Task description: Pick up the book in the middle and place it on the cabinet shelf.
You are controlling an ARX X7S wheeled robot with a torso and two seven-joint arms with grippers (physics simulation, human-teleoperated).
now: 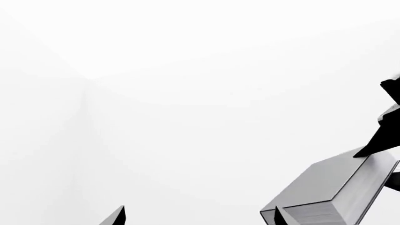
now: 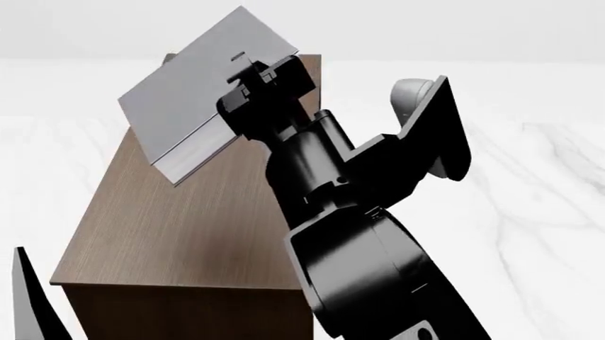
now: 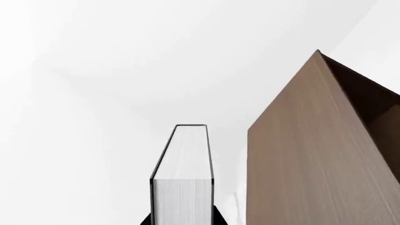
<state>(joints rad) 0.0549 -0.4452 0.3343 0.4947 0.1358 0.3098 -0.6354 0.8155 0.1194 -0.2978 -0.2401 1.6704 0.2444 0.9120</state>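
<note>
The book [image 2: 194,85] has a plain grey cover and white page edges; the cabinet shelf [image 2: 180,227] is brown wood-grain; the right arm [image 2: 350,234] is black.

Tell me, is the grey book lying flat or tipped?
Tipped. The book is held slanted in the air by the right gripper, one corner pointing up, above the cabinet top.

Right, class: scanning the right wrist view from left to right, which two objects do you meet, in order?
The grey book, seen edge-on with its white pages showing → the brown wooden cabinet, with a bare gap between them.
</note>
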